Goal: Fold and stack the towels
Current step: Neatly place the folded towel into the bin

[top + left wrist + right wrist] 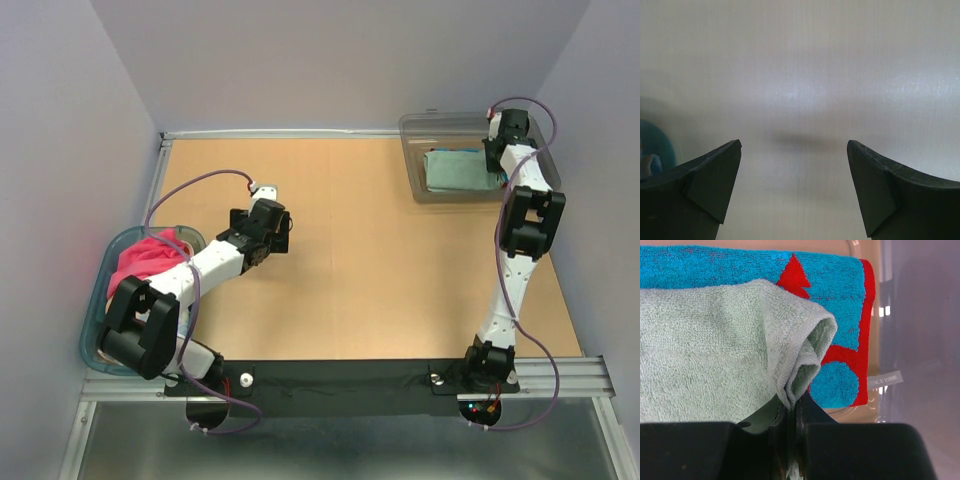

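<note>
A pale teal towel [458, 168] lies folded in the clear grey bin [412, 160] at the back right. My right gripper [495, 155] reaches into the bin and is shut on this towel's bunched corner. In the right wrist view the teal towel [705, 350] lies on top of a blue and red patterned towel [840, 285], with my right gripper [794, 410] pinching its folded edge. A magenta pink towel [148, 256] lies crumpled in the blue-rimmed tub [93, 315] at the left. My left gripper [278, 232] hangs open over bare table, holding nothing [794, 145].
The bin's clear wall [910, 340] stands close to the right of the towels. A white label [884, 380] sticks out from the patterned towel. A sliver of the blue tub [655, 145] shows at the left of the left wrist view. Grey walls enclose the table.
</note>
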Tool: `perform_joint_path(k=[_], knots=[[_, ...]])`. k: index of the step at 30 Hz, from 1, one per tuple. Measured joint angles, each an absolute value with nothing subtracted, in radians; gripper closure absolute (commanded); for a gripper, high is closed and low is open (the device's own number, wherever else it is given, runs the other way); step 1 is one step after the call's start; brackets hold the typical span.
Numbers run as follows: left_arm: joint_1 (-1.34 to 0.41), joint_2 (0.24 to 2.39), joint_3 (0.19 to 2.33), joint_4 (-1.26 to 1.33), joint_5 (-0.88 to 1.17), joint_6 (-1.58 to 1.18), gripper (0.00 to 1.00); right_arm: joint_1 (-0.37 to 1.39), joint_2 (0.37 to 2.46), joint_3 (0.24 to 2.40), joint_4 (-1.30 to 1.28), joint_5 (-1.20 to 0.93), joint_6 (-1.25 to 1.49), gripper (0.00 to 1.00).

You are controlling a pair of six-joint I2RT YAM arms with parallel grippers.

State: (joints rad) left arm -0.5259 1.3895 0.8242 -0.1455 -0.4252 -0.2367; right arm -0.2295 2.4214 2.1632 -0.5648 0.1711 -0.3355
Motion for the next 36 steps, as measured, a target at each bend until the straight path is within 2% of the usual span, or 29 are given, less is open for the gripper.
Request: perform_joint_path(k=[24, 25, 32, 33, 34, 36], knots=[[-0.526, 1.406, 0.824, -0.146, -0.420, -0.233, 0.02, -0.243, 2.428, 2.164, -0.467, 0.246, -0.345, 0.88], [-0.526, 1.407, 0.824, -0.146, -0.419, -0.233, 0.02, -0.243, 2.428, 2.164, -0.463, 0.251, -0.345, 0.83], [-0.526, 1.411, 0.824, -0.146, -0.419, -0.232, 0.02, -0.252, 2.449, 2.208, -0.444, 0.279, -0.362, 0.80], [-0.526, 1.411, 0.824, -0.146, -0.419, -0.232, 0.02, -0.254, 2.451, 2.212, -0.440, 0.281, -0.363, 0.77], [-0.526, 1.411, 0.824, -0.146, -0.419, -0.232, 0.02, -0.256, 2.455, 2.216, -0.437, 0.286, -0.364, 0.68], [-0.526, 1.411, 0.824, -0.146, -0.419, -0.233, 0.02, -0.261, 2.461, 2.219, -0.431, 0.292, -0.365, 0.57]])
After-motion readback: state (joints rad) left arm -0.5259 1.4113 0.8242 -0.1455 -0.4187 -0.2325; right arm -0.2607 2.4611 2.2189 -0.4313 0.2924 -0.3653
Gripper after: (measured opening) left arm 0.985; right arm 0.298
